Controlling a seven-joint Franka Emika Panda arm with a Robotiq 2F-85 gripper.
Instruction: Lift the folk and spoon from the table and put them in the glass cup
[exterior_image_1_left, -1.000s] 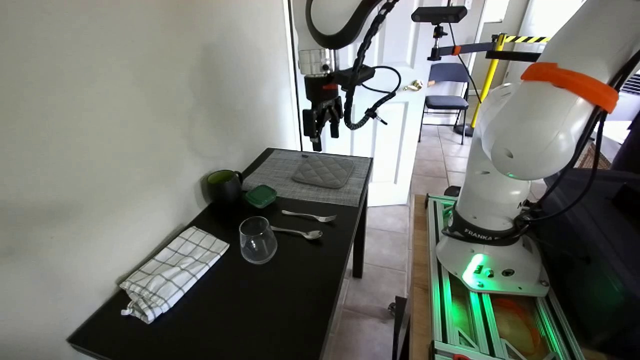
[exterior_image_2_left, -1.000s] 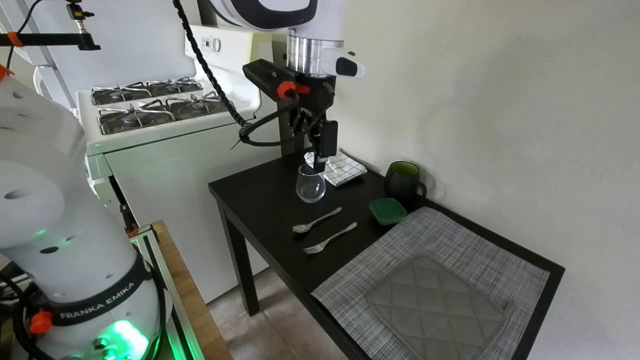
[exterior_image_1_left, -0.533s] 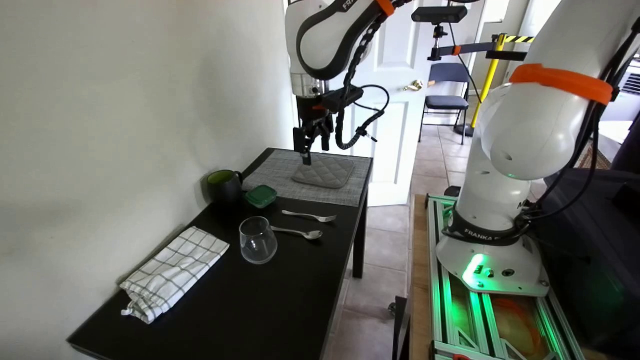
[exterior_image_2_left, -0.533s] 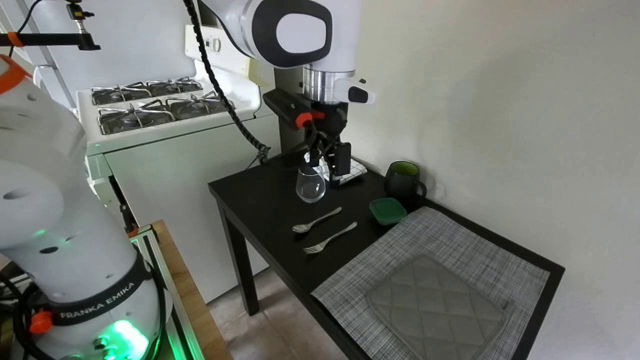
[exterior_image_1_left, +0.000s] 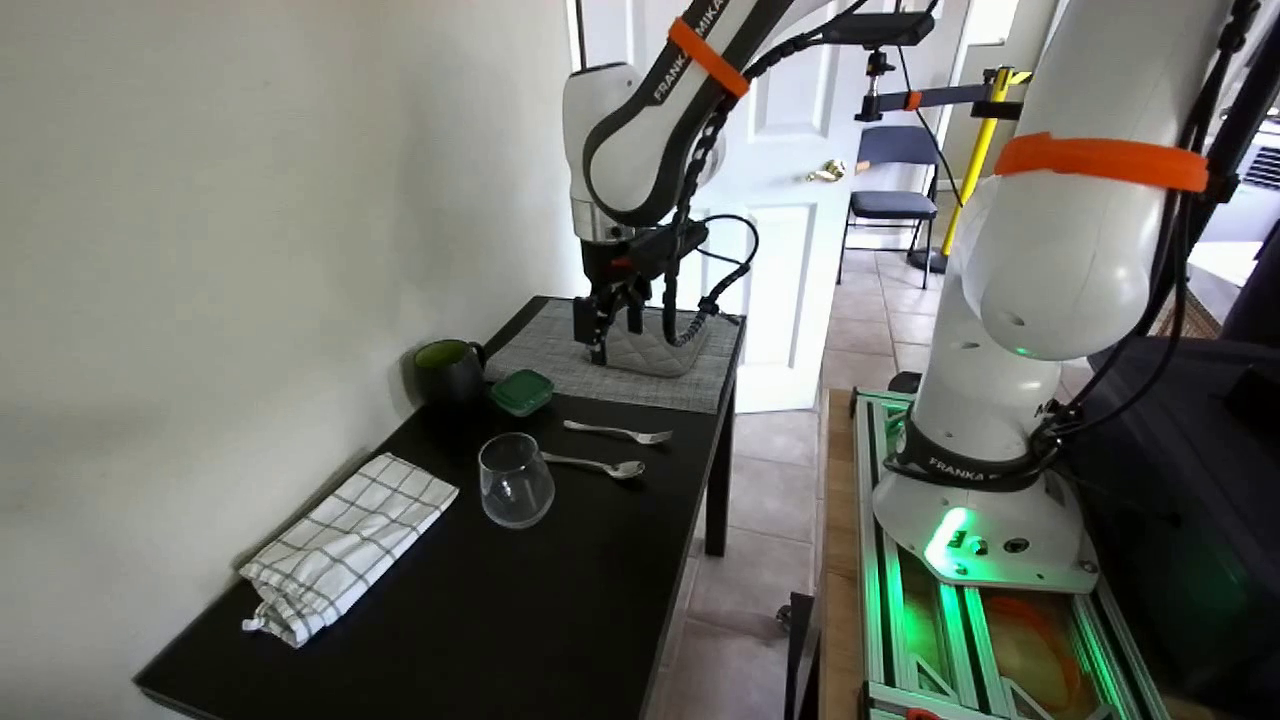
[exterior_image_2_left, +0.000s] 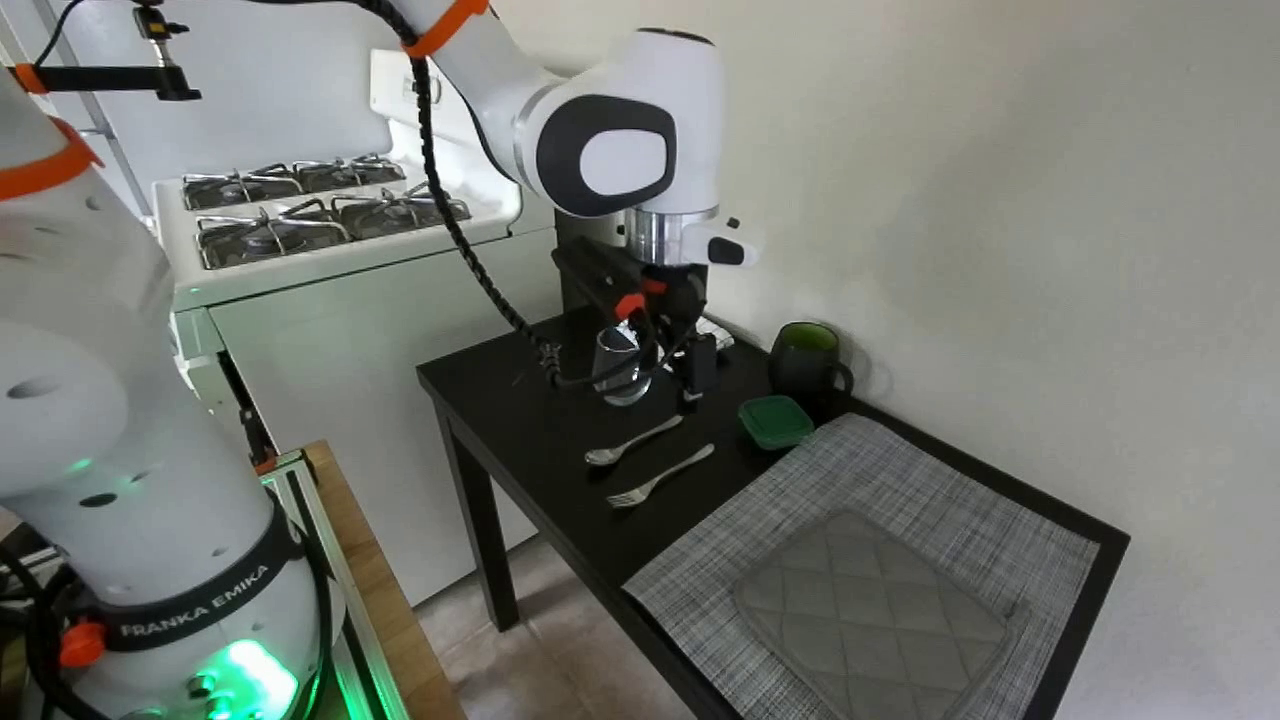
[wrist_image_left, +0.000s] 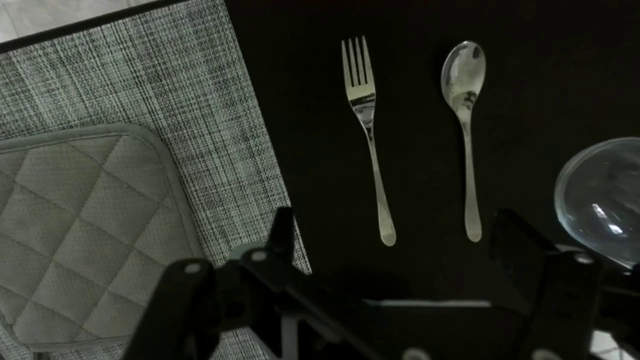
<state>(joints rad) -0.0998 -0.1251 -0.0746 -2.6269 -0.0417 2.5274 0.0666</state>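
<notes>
Two to lift, fork (wrist_image_left: 371, 142) and spoon (wrist_image_left: 468, 142), lying across table (exterior_image_1_left: 500, 630), handle ends toward edge along wall (exterior_image_1_left: 250, 250) and apparently nearest pincer (wrist_image_left: 395, 224), spread wide, nothing held.

Silvery fork (wrist_image_left: 373, 150), spoon (wrist_image_left: 468, 145) and clear glass cup (exterior_image_1_left: 516, 484), apart on black table (exterior_image_1_left: 500, 610)

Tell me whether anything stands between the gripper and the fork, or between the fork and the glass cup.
Nothing visible stands between the open gripper and the fork. In the wrist view, the spoon lies flat between the fork and the glass cup; lifting the fork over it should probably clear the way.
</notes>
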